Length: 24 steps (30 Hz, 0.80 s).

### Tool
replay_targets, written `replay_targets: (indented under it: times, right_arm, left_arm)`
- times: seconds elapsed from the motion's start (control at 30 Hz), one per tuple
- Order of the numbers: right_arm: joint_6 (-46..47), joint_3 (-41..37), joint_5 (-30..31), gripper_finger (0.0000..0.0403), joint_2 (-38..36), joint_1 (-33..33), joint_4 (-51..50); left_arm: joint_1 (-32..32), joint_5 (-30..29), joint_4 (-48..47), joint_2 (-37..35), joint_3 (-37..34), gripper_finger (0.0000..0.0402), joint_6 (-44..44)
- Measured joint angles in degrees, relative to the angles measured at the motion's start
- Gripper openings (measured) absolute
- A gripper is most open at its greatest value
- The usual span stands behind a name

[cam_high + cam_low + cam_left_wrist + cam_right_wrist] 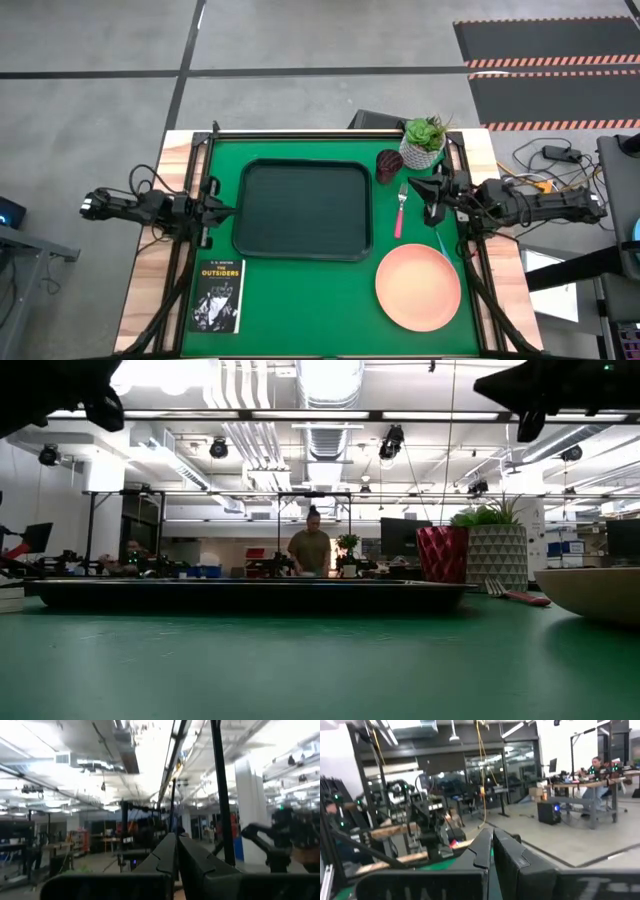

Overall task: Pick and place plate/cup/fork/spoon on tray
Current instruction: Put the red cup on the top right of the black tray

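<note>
Non-task items: black book [217, 295] lies flat at lower left of the high view on the green table mat [300, 295]. White pot with a green plant [424, 143] stands at upper right. Low view: a person [312, 547] stands mid-frame in the room behind.

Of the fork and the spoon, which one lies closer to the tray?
The fork, with its pink-red handle, lies closer to the tray. The blue-handled spoon lies farther right, beside the plate.
</note>
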Motion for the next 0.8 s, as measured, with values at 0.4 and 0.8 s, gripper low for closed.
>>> replay_targets:
  times: [0.4,0.8]
  right_arm:
    - [7.7,2.6,0.2,0.0009,8.4,0.0,0.0]
    - [22.9,19.1,9.0,0.0009,19.4,-1.0,-28.7]
  left_arm:
    - [0.0,0.0,14.2,-0.1,0.0,0.0,0.2]
    - [0.0,-0.1,15.4,-0.1,0.4,0.0,7.9]
